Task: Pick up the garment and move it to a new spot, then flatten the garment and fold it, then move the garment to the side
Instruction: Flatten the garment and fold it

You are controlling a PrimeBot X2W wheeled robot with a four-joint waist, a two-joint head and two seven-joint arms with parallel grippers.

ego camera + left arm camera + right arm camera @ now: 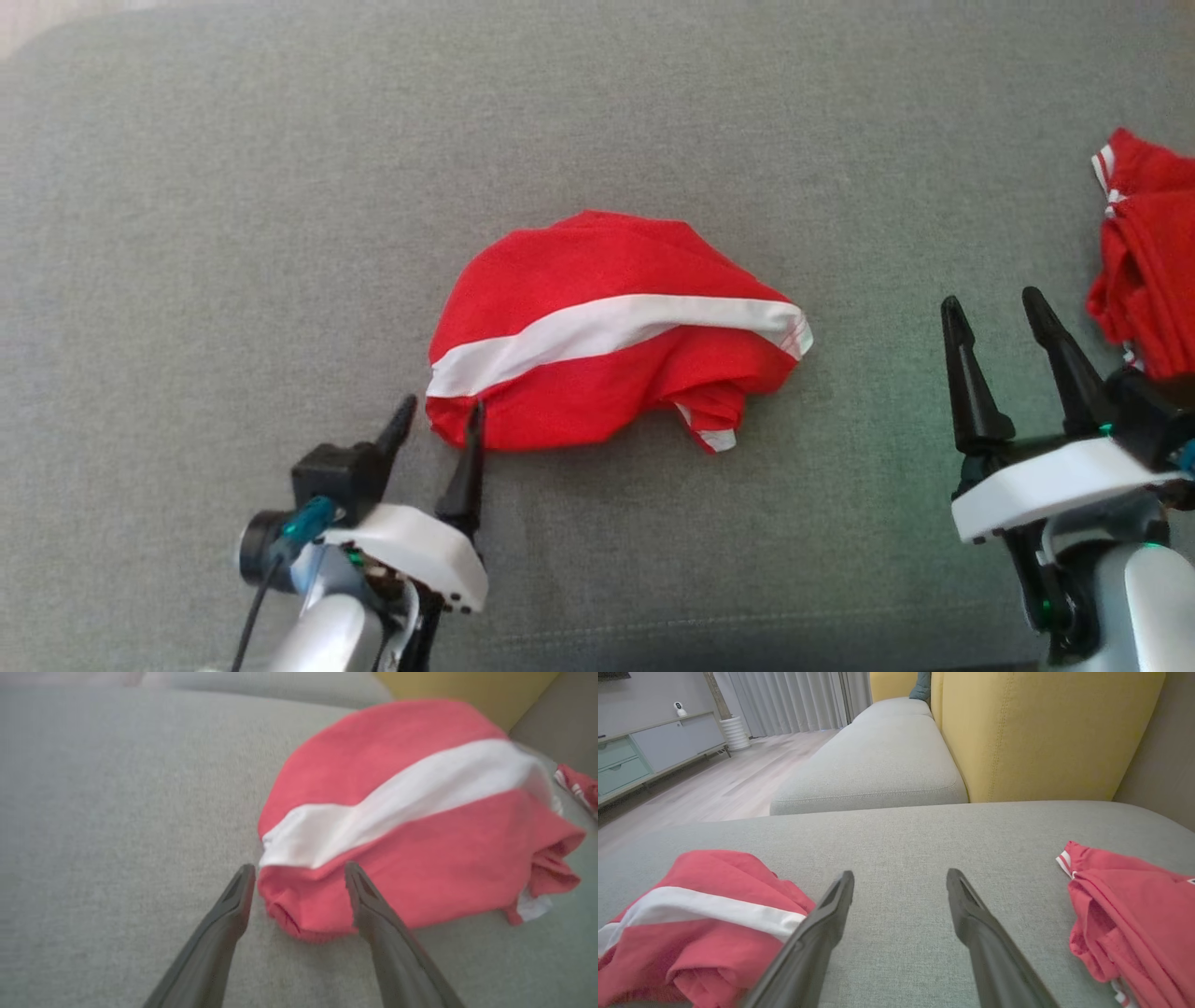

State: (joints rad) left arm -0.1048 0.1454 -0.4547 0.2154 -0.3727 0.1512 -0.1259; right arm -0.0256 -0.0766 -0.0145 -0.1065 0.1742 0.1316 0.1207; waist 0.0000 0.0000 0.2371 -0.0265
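Note:
The garment (597,280) is red with a broad white stripe and lies bunched in a rounded heap in the middle of the grey cushion (233,233). My left gripper (442,404) stands open at the heap's near left corner. In the left wrist view that corner of the garment (420,858) sits between the spread fingers of the left gripper (300,867), and nothing is pinched. My right gripper (991,299) is open and empty, well to the right of the heap. The right wrist view shows the right gripper (901,874) over bare cushion, with the garment (691,933) at the lower left.
A second red piece of clothing with thin white stripes (1148,271) lies folded at the cushion's right edge, just beyond my right gripper, and shows in the right wrist view as the red clothing (1134,914). A yellow backrest (1041,732) rises behind the cushion. Another grey seat (878,765) adjoins it.

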